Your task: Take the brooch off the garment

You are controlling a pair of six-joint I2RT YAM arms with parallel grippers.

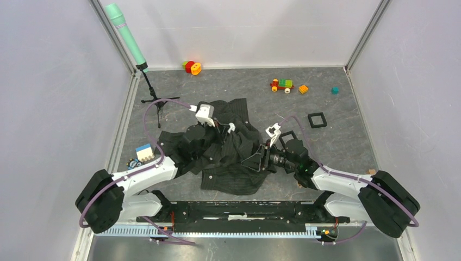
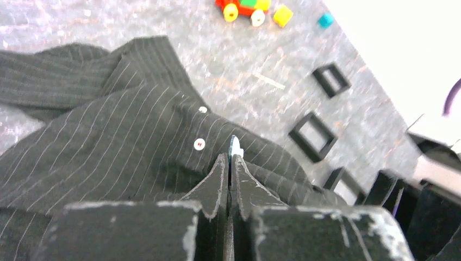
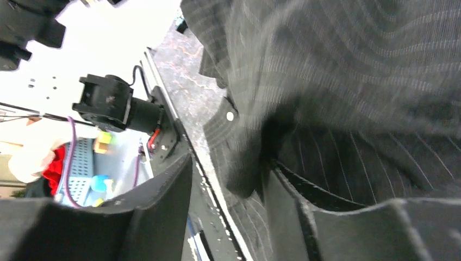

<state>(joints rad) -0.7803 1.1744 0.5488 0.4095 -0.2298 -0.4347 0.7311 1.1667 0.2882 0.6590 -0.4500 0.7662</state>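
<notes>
Grey mottled tabletop point(image 1: 348, 152), boxed in by pale walls, with my two bases at the near edge. My left arm runs from the near-left corner, elbow low, forearm reaching far and right over the shirt point(image 1: 231, 176). That lies crumpled mid-table, soft dark cloth with fine pale pinstripes. My right arm comes in from the near-right corner, bent low and pointing left at the shirt's right side.

My right gripper point(image 3: 228, 168) is about half open. A limp fold of the striped cloth hangs between its fingers, lying against one of them with open space beside the other, so nothing is squeezed there. One white button point(image 3: 230, 116) shows just beyond.

My left gripper point(image 2: 229, 162) is clenched, its scuffed black fingers pressed flat together. A thin round brooch point(image 2: 235, 145), seen edge-on, stands pinched at their tips, just above the shirt front and beside two small white buttons point(image 2: 199, 143). Whether its pin is in the cloth I cannot tell.

Farther right, hollow black square frames point(image 2: 314, 136) lie flat on the table. By the far wall are a red, yellow and green toy car point(image 1: 282, 85), an orange block point(image 1: 303, 89) and a teal cube point(image 1: 335, 90). At far left stands a mint-green microphone point(image 1: 126, 35) on a black stand.
</notes>
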